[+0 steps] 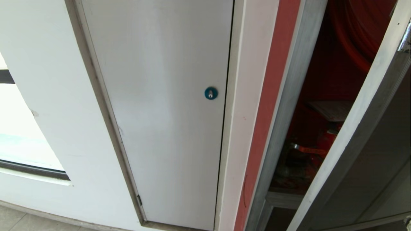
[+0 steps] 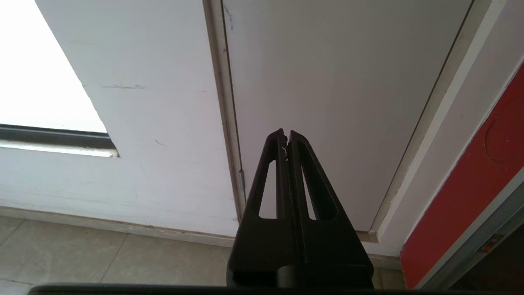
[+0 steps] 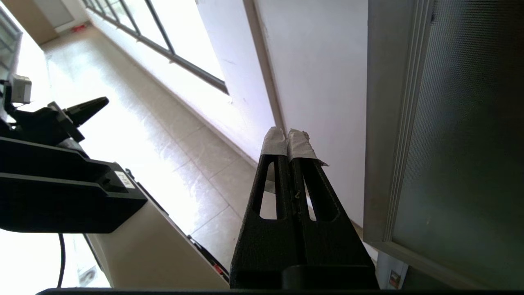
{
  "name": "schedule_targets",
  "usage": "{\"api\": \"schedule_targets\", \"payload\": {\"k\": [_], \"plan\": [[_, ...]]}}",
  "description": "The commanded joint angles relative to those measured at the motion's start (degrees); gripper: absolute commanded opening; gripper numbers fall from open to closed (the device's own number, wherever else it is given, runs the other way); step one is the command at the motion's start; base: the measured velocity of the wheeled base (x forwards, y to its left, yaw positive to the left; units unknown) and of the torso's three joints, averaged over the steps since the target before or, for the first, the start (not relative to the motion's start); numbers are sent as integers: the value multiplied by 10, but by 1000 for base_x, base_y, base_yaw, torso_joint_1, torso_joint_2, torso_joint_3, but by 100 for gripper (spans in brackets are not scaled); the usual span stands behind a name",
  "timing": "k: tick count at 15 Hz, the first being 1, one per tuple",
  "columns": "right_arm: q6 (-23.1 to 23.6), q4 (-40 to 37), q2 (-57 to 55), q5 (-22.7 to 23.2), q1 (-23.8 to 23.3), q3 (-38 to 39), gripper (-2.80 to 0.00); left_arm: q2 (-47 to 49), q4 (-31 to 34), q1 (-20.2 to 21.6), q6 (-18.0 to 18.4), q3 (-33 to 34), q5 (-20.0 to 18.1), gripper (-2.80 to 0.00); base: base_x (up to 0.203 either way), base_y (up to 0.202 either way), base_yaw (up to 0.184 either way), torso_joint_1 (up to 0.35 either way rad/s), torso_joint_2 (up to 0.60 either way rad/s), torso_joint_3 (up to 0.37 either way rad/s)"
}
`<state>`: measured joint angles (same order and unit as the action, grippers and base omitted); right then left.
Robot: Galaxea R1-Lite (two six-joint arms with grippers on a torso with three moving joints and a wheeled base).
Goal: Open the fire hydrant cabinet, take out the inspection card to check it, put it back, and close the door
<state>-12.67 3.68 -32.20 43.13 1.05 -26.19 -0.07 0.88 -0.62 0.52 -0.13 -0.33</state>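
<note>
Two black grippers are pressed tight together and hold nothing. The left gripper [image 2: 285, 135] points at the plain pale grey panel [image 2: 339, 102] low by the tiled floor [image 2: 82, 254]. The right gripper [image 3: 290, 135], with grey tape on its tips, has its jaws clenched just beside the silver frame of the big dark glass door [image 3: 462, 123]. That door [image 1: 362, 141] stands open at the right of the head view. Behind it is the tall silver fire hydrant cabinet [image 1: 289, 96] with a red inside. A thin pale grey-white inspection card [image 1: 330, 110] lies flat inside it, above a red valve [image 1: 326, 141]. The grey panel [image 1: 160, 112] with a round blue lock [image 1: 211, 93] sits left of the cabinet.
</note>
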Motion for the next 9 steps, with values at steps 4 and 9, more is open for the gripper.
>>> {"api": "schedule_targets", "payload": {"k": [4, 9], "plan": [[35, 54, -127, 2, 1, -1, -280, 1, 0, 0, 0, 0, 0, -280, 0, 0, 0, 0, 0, 0], [35, 93, -176, 0, 1, -2, -280, 1, 0, 0, 0, 0, 0, -280, 0, 0, 0, 0, 0, 0]]}}
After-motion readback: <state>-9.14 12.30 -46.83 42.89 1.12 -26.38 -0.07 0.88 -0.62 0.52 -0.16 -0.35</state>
